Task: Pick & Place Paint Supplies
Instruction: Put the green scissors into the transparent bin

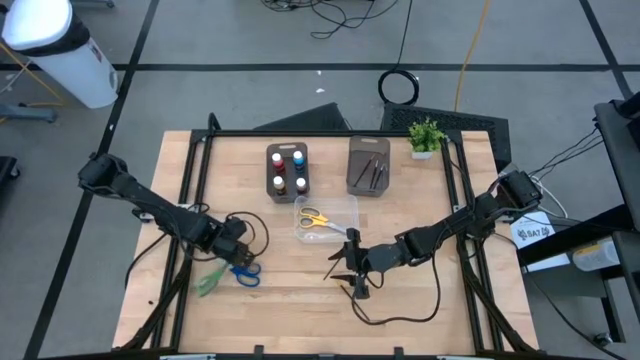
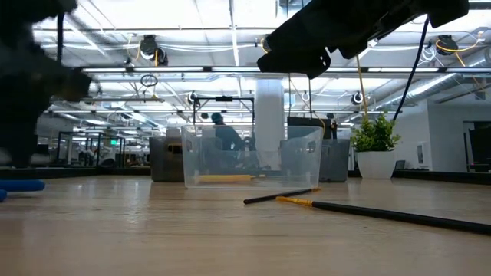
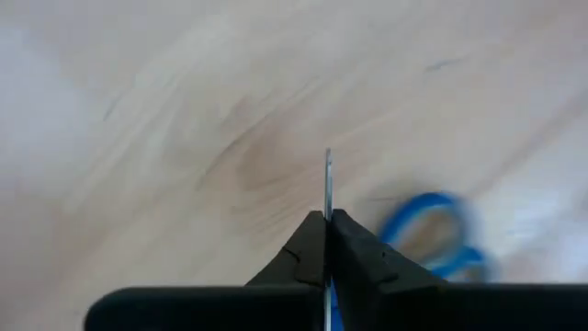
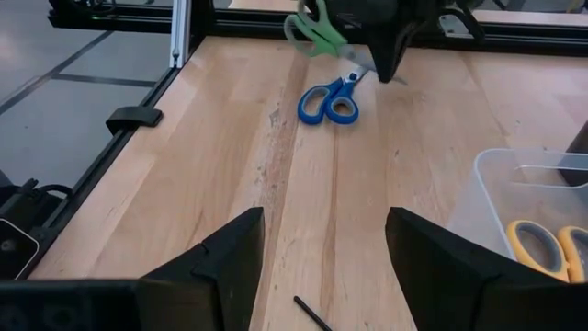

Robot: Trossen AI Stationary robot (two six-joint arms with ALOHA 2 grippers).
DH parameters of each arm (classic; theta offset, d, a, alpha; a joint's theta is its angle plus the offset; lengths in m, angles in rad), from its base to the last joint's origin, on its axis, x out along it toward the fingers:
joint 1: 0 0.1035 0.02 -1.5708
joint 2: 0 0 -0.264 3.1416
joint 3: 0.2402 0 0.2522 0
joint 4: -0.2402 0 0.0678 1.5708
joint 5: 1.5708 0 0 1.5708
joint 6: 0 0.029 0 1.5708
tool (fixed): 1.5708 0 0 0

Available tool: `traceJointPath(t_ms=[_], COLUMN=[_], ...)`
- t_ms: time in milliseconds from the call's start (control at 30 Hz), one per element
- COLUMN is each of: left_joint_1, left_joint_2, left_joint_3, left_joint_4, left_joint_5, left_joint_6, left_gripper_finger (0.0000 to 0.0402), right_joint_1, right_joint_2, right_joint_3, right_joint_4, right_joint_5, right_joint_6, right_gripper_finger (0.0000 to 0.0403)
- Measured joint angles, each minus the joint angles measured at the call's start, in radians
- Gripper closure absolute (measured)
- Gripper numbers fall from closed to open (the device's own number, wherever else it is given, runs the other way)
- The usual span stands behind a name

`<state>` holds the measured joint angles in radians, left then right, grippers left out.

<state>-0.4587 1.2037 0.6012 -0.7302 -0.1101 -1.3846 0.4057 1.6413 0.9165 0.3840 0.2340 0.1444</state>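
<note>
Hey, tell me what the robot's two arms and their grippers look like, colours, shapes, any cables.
Both arms are matte black and slim, built of jointed segments. The left gripper and right gripper each end in two dark fingers, which in the right wrist view are broad, flat wedge-shaped fingers. Thin black cables loop loosely beside each arm over the wooden table. No markings are readable.

Both arms are dark, almost black, built of slim round links joined by chunkier joints, with thin black cables looping loosely off them. The right gripper (image 4: 323, 267) ends in two broad, flat, matte-black fingers (image 4: 220, 262) with angular, wedge-like tips. The left gripper (image 3: 327, 241) has the same matte-black fingers (image 3: 363, 257), narrowing to points from a wide black crossbar, and a white tag with dark print (image 1: 532, 231) sits near the base of the right arm.
</note>
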Motion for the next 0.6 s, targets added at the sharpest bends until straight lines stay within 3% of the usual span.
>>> traceJointPath(t_ms=[267,400,600], left_joint_1=[-0.010,-0.011,0.026], left_joint_2=[-0.001,-0.001,-0.001], left_joint_3=[0.281,0.353,0.358], left_joint_4=[0.033,0.206,0.528], left_joint_5=[-0.266,-0.398,-0.468], left_joint_6=[0.366,0.662,1.026], left_gripper_finger=[0.0392,0.0391,0.0395], right_joint_1=[0.000,0.000,-0.041], right_joint_2=[0.000,0.000,0.000], right_joint_3=[0.000,0.000,0.000], right_joint_4=[0.001,0.014,0.138], right_joint_5=[0.000,0.000,0.006], right_joint_6=[0.000,0.046,0.075], right_gripper_finger=[0.0190,0.0190,0.0190])
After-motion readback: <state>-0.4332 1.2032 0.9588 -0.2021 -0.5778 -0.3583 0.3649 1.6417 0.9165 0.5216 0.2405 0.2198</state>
